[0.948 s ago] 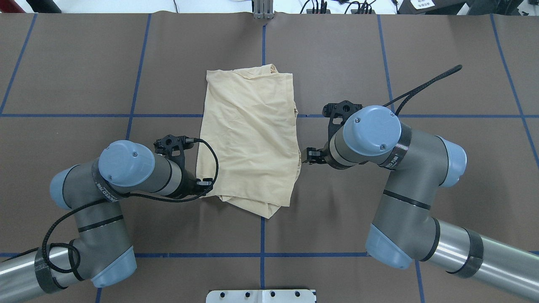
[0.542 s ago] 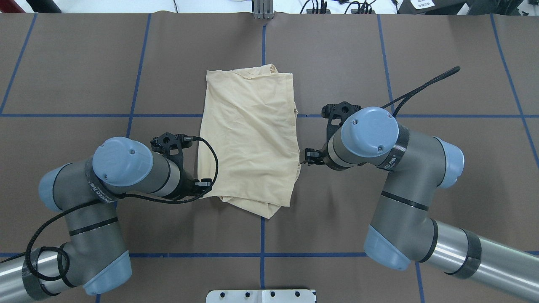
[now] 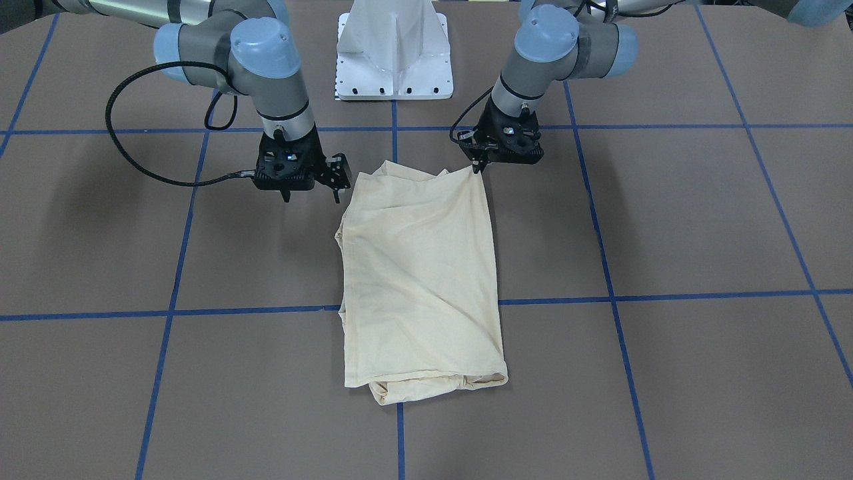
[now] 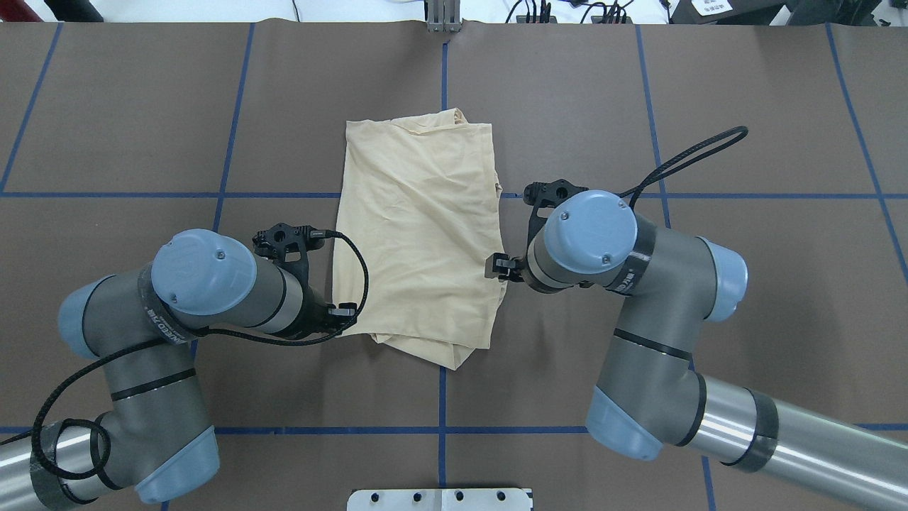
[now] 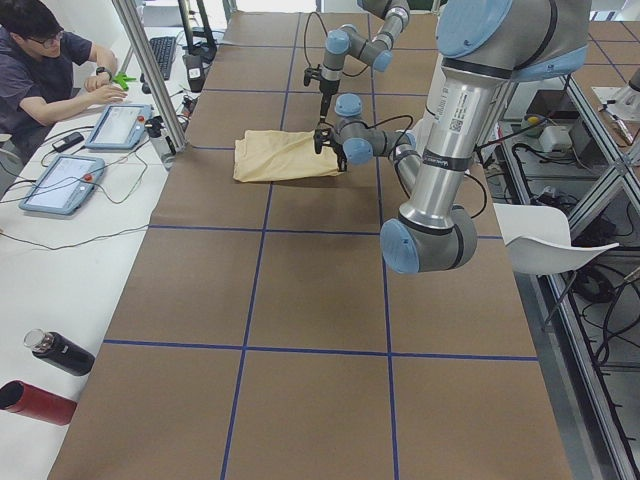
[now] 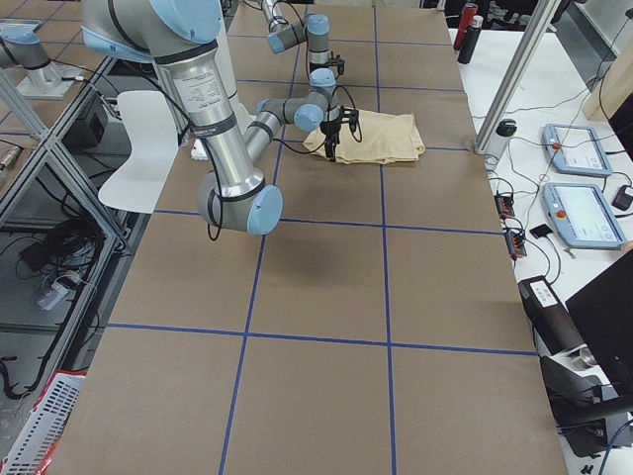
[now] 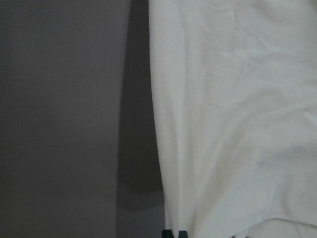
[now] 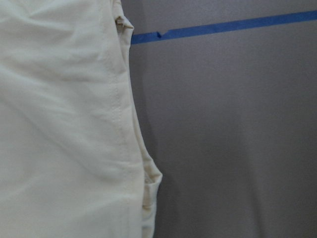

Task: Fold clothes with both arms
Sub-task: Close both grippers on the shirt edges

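Tabletop [image 4: 142, 106]: shirt [image 4: 418, 227] (folded) beside left gripper [image 3: 478, 167].

No text, brand or number was fully legible to you in any view.

- White lettering stood on the left band [image 4: 162, 321], a black band round the left arm [image 4: 264, 301]. The letters were too small to make out.
- Similar white lettering stood on the right band [image 4: 627, 273], black, round the right arm [image 4: 674, 298]. It was equally illegible.
- In the left side view, a small dark printed mark [image 5: 456, 111] ran along the silver tube of the near arm. It could not be read.
- A white card [image 4: 711, 6] with dark print lay at the top right corner of the overhead view. Its print was too small to read.
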